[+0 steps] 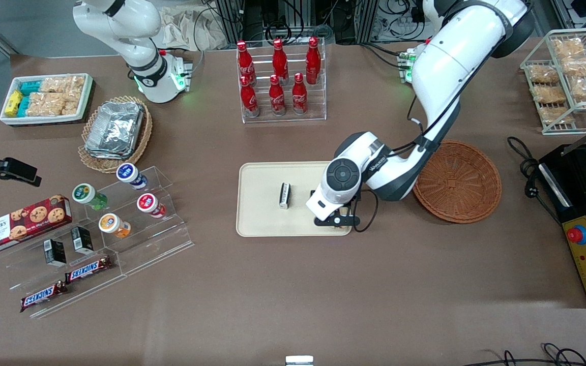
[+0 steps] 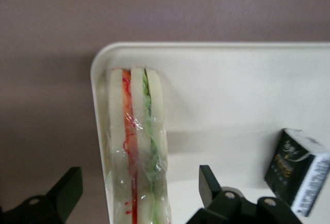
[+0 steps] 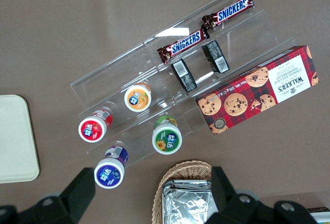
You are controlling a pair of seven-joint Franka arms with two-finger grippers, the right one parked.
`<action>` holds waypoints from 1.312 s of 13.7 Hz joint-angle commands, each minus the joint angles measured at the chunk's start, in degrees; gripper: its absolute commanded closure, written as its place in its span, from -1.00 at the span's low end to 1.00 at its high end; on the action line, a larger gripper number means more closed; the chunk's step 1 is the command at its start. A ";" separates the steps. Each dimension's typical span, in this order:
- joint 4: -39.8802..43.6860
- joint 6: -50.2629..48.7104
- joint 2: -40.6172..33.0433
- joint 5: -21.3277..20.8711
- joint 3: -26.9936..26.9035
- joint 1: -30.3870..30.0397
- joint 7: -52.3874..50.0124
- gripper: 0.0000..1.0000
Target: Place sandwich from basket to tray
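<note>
The sandwich (image 2: 136,131), pale bread with red and green layers in clear wrap, stands on its edge on the cream tray (image 2: 232,90) along one rim near a corner. My left gripper (image 2: 139,178) is open, one finger on each side of the sandwich with a gap at both. In the front view the gripper (image 1: 337,217) is low over the tray (image 1: 262,213) at the corner nearer the camera and nearest the basket, and it hides the sandwich. The reddish-brown wicker basket (image 1: 457,182) beside the tray holds nothing.
A small black-and-white packet (image 1: 285,195) lies mid-tray, also in the left wrist view (image 2: 296,170). A rack of red bottles (image 1: 279,81) stands farther from the camera. Snack shelves (image 1: 115,213) lie toward the parked arm's end, a black machine (image 1: 585,203) toward the working arm's.
</note>
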State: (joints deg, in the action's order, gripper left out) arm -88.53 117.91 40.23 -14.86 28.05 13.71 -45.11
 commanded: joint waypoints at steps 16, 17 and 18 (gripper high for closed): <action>-1.48 -32.82 -44.36 13.45 -26.90 -6.85 47.89 -0.99; -0.60 -32.83 -43.84 13.45 -26.90 -7.64 48.61 -1.00; -0.07 -32.83 -42.96 13.45 -26.82 -8.34 48.97 -1.00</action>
State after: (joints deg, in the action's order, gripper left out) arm -88.85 85.40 -3.61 -2.15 0.82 6.12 1.83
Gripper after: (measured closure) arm 0.000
